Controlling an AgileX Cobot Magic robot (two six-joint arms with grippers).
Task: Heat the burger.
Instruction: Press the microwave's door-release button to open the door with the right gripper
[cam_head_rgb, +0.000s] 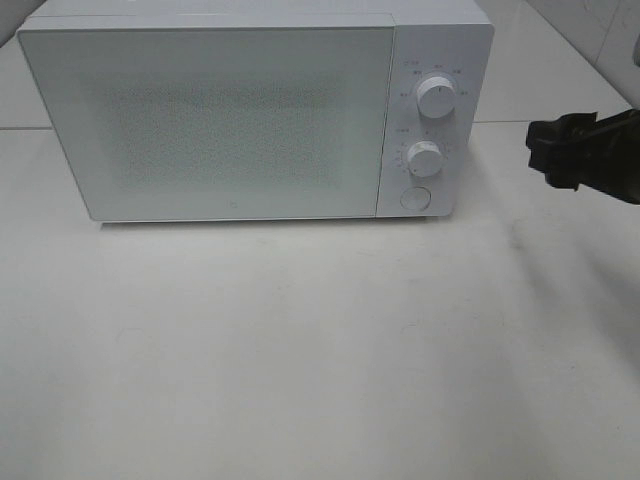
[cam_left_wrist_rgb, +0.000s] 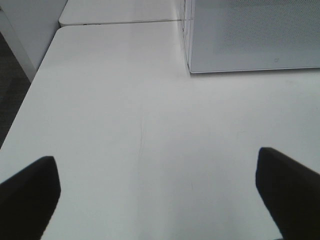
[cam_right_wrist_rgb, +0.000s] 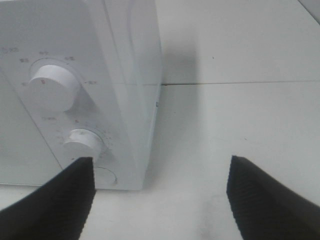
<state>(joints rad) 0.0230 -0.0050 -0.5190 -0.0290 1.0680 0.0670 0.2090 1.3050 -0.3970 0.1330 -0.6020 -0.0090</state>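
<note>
Smooth table (cam_head_rgb: 300, 350), boxy microwave (cam_head_rgb: 250, 120), ribbed right fingers (cam_right_wrist_rgb: 270, 200) apart.

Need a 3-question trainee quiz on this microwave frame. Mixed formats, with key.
1. True or false: the microwave door stands open.
2. Multiple choice: directly below the lower knob on the panel is A) a round button, B) a door handle, C) a digital display.
3. Fill in: the right gripper, out to the side of the microwave nearest the knobs, has its jaws ___ with nothing between them.

Key: 1 false, the door is shut; 2 A; 3 open.
</note>
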